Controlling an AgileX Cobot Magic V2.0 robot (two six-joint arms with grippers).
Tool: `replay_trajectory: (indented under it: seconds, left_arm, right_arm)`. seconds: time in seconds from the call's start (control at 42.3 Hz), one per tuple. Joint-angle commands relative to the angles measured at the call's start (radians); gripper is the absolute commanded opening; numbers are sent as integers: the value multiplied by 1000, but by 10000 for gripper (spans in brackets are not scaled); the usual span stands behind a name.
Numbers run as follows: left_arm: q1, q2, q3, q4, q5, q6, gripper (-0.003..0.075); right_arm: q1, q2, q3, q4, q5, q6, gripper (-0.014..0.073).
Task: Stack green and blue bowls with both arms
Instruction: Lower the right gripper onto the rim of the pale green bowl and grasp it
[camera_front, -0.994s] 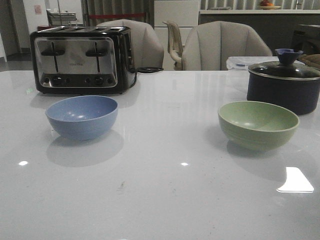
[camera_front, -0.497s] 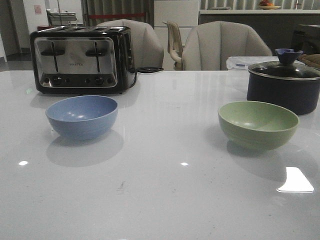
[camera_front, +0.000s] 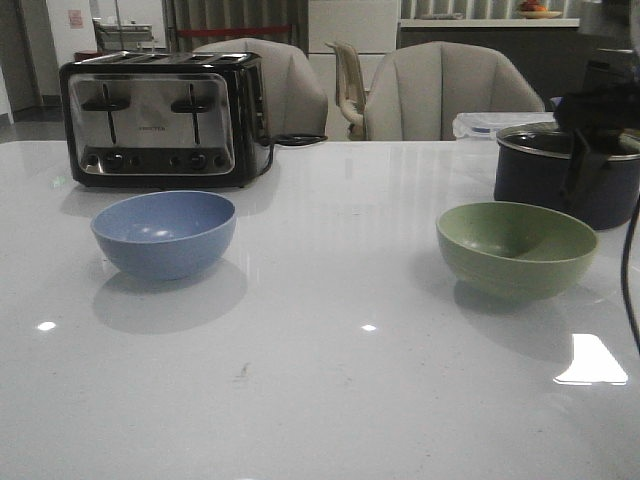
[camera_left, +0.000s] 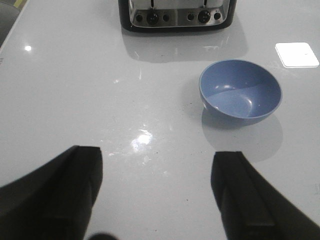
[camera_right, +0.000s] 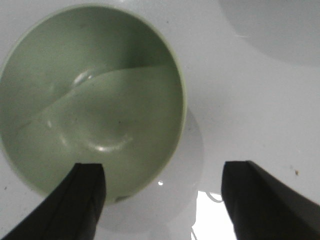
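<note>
The dusty blue bowl (camera_front: 165, 232) stands upright on the white table at the left; it also shows in the left wrist view (camera_left: 240, 92). The sage green bowl (camera_front: 516, 247) stands upright at the right. My right arm (camera_front: 598, 110) hangs above and behind the green bowl. In the right wrist view my right gripper (camera_right: 162, 200) is open above the green bowl (camera_right: 90, 100), one finger over its rim and the other over the table beside it. My left gripper (camera_left: 157, 195) is open and empty above bare table, apart from the blue bowl. The left arm is out of the front view.
A steel toaster (camera_front: 160, 120) stands behind the blue bowl. A dark pot (camera_front: 535, 175) stands right behind the green bowl, partly hidden by my right arm. A clear container (camera_front: 480, 125) and chairs (camera_front: 440, 95) are at the far edge.
My right arm has come into the front view at the upper right, covering the pot's lid and shading the green bowl. Both bowls have stayed in place.
</note>
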Motion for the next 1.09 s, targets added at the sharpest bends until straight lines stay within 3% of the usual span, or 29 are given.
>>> replay_trajectory:
  seconds: [0.0, 0.284, 0.568, 0.781, 1.065]
  left_arm:
    - [4, 6, -30, -3, -72, -3, 508]
    - [4, 6, -30, -3, -72, -3, 508]
    - [4, 6, -30, -3, -72, -3, 508]
    - [4, 6, -30, -3, -72, -3, 508]
    - [4, 6, -30, -3, -72, -3, 508]
  right_arm:
    - [-1, 43, -86, -6, -43, -12, 588]
    - [-1, 200, -181, -6, -45, -12, 552]
    - [-1, 209, -189, -7, -47, -12, 192]
    - [-1, 201, -216, -15, 11, -12, 33]
    - [71, 96, -258, -14, 107, -13, 34]
